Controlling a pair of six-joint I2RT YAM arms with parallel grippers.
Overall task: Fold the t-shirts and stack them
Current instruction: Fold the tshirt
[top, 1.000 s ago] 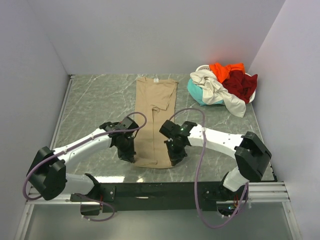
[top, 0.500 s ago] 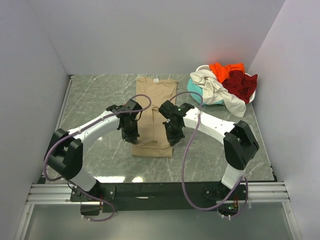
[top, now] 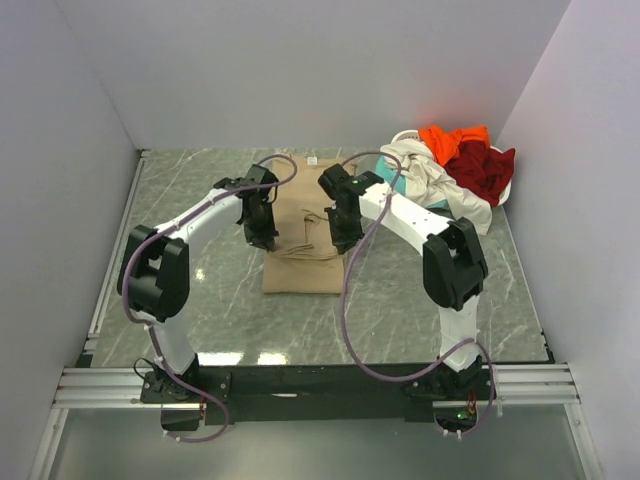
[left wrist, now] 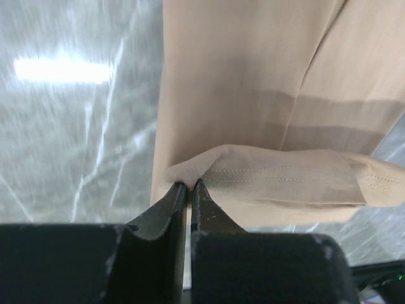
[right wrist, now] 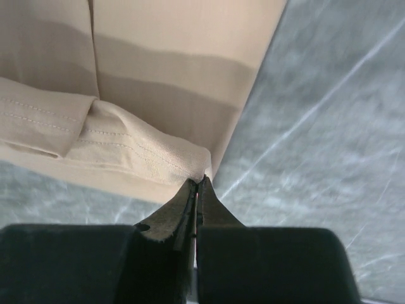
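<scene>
tan t-shirt point(top: 300, 275) hem drawn farther back | left fingers point(left wrist: 168, 206) — pinching left corner; right fingers point(right wrist: 180, 206) — pinching right corner

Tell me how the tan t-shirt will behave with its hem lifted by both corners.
Likely floppy: the tan t-shirt sags in a soft fold between the left end effector and right end effector. Probably light: two thin corner pinches hold it up. The slack middle may land unevenly.

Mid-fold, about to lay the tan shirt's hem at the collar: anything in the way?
Nothing visible. The left gripper and right gripper pinch the hem of the tan shirt; the cloth ahead lies bare. The shirt pile sits off to the right.
</scene>
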